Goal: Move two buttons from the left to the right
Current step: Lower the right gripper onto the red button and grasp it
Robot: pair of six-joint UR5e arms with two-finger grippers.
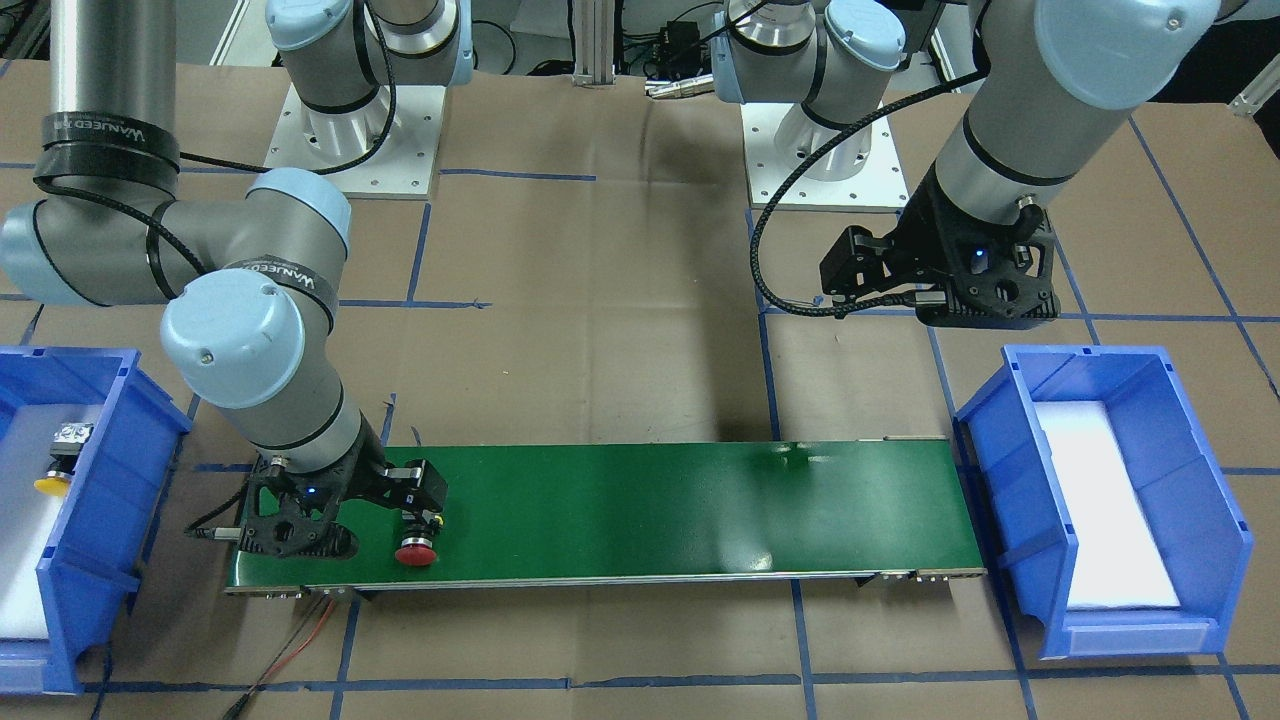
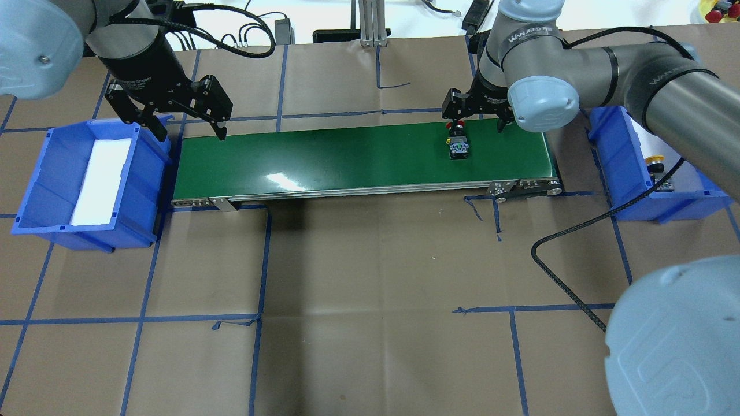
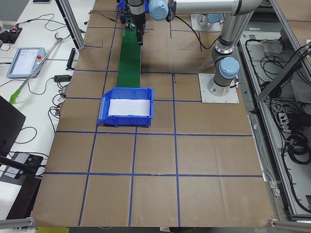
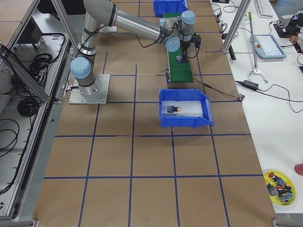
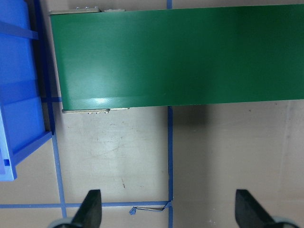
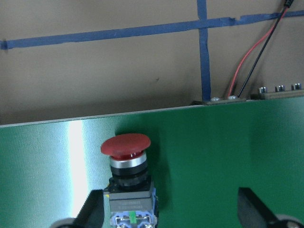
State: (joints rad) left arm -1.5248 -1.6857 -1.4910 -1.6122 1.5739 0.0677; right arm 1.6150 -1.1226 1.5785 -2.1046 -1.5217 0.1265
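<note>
Papered table (image 2: 370, 289), green belt (image 2: 347, 156): red button (image 6: 126, 147) lies sideways by right gripper (image 6: 173, 209), fingers apart; left gripper (image 2: 191, 134) spread too. Finger bump could roll it off.

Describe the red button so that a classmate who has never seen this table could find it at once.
Find the long green conveyor belt across the middle of the table. Near its end beside the blue bin holding the yellow button, the red button lies on the belt. Only it has a red mushroom cap and lies outside a bin.
</note>
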